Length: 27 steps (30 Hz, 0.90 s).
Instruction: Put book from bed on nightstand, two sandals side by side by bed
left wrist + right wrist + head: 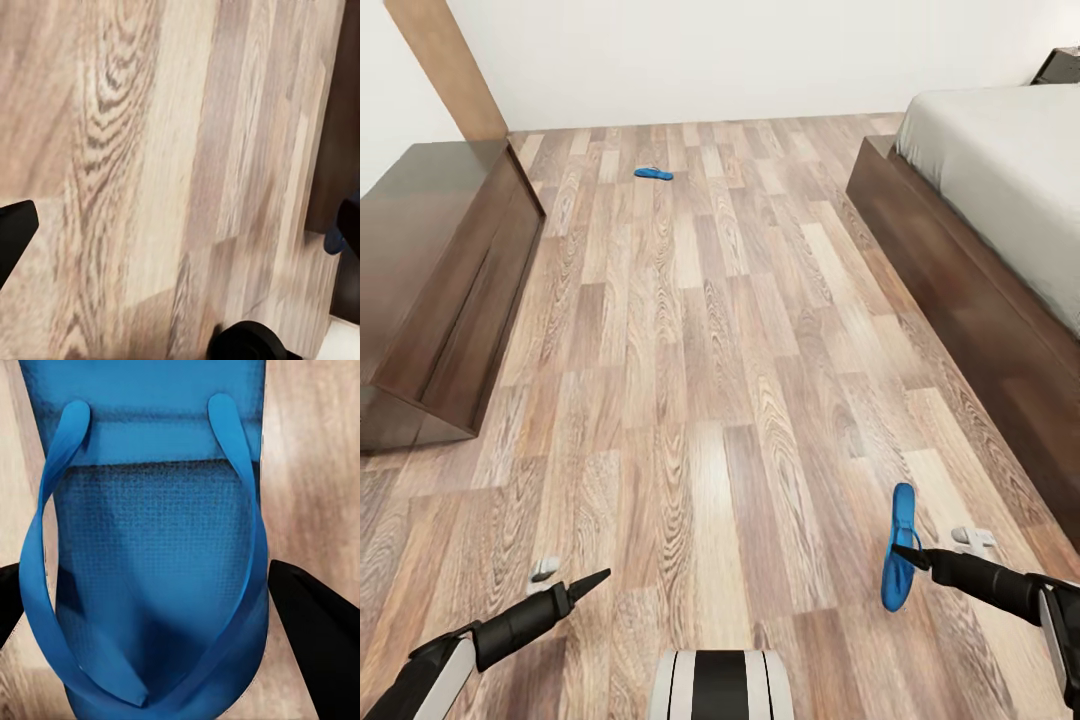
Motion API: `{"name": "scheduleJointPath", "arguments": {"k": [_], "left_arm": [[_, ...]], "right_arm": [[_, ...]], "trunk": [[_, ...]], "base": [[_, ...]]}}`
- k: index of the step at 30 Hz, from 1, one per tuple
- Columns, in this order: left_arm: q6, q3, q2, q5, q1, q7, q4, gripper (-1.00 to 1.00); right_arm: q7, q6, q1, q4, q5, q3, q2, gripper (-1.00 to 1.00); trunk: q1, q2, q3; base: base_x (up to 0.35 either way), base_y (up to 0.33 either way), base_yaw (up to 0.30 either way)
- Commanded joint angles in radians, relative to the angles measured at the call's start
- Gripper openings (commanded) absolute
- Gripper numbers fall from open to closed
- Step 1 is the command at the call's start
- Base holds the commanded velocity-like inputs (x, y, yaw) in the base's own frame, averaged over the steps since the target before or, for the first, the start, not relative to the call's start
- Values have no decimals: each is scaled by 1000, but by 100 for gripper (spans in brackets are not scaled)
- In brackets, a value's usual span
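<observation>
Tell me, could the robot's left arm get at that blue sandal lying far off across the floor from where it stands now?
Probably not from here. The far sandal lies well up the wooden floor near the back wall, while the left gripper hangs low, close to the robot. Nothing blocks the way; it just looks too far without driving closer.

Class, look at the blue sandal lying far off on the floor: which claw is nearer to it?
Left, narrowly. The left claw sits nearer the far sandal; the right claw is further aside.

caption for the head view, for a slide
Right gripper holds one blue sandal near the bed; the second sandal lies far across the wood floor.
</observation>
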Motion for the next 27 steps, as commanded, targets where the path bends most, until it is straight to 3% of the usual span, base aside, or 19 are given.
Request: {"name": "scheduleJointPath", "arguments": {"k": [1, 27], "left_arm": [[7, 0, 0, 6, 0, -1, 2, 100], [-3, -1, -1, 6, 0, 1, 5, 100]], "right_arm": [[8, 4, -1, -1, 9, -2, 1, -100], [13, 5, -1, -1, 9, -4, 2, -100]], "trunk": [[-1, 0, 3], [-12, 6, 104]], "base": [[0, 0, 0], [0, 0, 0]]}}
